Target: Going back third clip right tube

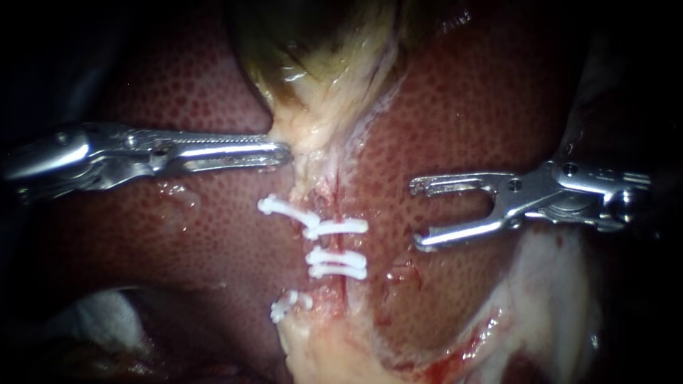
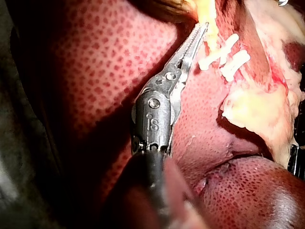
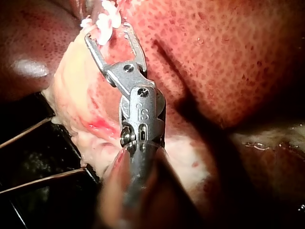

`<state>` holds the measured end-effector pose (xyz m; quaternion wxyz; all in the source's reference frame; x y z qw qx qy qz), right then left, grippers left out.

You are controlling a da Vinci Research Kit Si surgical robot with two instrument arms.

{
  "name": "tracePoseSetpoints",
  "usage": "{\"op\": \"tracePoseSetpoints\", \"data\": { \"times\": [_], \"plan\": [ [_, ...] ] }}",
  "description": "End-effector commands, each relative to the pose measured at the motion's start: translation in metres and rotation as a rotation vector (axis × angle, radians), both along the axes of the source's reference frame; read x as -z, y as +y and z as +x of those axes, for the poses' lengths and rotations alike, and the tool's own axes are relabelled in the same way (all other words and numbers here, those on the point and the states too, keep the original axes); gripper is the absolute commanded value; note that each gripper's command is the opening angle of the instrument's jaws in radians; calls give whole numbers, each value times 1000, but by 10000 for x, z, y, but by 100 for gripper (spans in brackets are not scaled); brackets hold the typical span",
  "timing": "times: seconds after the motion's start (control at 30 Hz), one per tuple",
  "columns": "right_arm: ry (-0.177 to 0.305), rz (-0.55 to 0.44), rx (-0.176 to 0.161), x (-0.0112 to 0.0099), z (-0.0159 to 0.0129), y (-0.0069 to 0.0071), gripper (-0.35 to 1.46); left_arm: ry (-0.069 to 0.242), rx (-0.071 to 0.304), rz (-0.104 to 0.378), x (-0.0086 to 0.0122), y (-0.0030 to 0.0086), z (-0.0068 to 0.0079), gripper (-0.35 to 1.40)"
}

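Two tubes run down from the gallbladder (image 1: 320, 64) across the liver (image 1: 484, 107). The right tube (image 1: 340, 291) carries three white clips (image 1: 338, 257). Two more white clips (image 1: 283, 208) sit on the left tube. My left instrument (image 1: 284, 153) lies level, its jaws shut on the pale gallbladder neck (image 1: 307, 135), seen too in the left wrist view (image 2: 201, 31). My right instrument (image 1: 417, 215) stands to the right of the clips, apart from them, with its jaws wide open and empty. In the right wrist view its open jaws (image 3: 107, 32) point at the clips (image 3: 106, 18).
White gauze (image 1: 99, 320) lies at the lower left. Pale fatty tissue (image 1: 555, 284) with some blood borders the liver at the lower right. Two thin wires (image 3: 33, 181) cross the dark area beside the right instrument.
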<state>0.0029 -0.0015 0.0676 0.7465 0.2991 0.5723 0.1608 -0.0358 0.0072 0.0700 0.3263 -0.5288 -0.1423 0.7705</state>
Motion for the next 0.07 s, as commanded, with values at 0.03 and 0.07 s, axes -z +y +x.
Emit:
{"op": "tracePoseSetpoints", "data": {
  "times": [0.03,0.07],
  "plan": [
    [0,0,0,0,0,0,50,0,0,0,0,0,0,-35],
    [0,0,0,0,0,0,50,0,0,0,0,0,0,-35]
  ]
}}
